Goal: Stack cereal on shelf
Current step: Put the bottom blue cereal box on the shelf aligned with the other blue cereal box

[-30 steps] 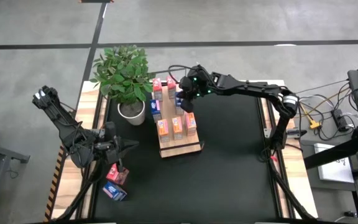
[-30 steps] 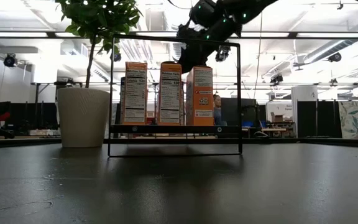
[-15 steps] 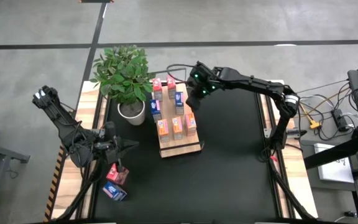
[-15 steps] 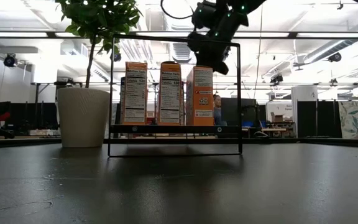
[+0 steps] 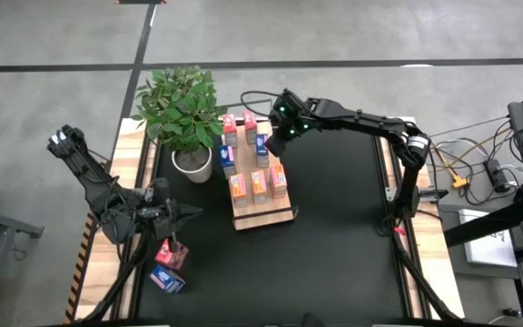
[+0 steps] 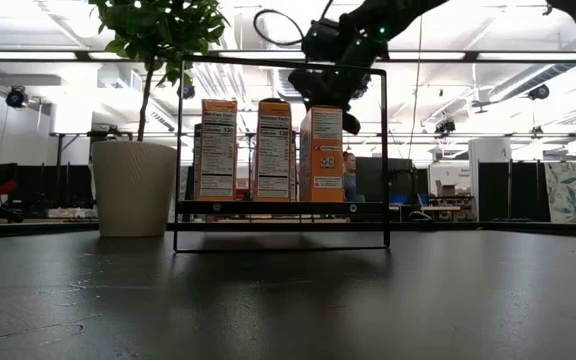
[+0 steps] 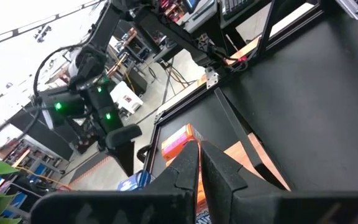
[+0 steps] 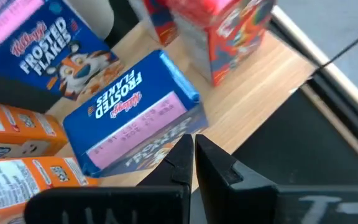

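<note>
The light-wood shelf lies on the black table with several cereal boxes standing on it. Three orange ones form its near row, and blue and pink-red ones stand behind. My right gripper is shut, above the board's far right part. It is beside a blue box, which shows close in the right wrist view. My left gripper is shut and empty over the table's left side. A pink-red box and a blue box lie on the table near it. My right gripper's shut fingertips stand at the blue box's near lower edge, coming from above. I cannot tell whether they touch it.
A potted plant in a white pot stands against the shelf's left side. The shelf's thin black wire frame rises around the boxes. Bare black tabletop lies to the right of and in front of the shelf.
My right gripper has come down a little above the boxes at the shelf's far end. It has swung slightly toward the table's right edge and back. The boxes on the shelf have stayed where they were.
</note>
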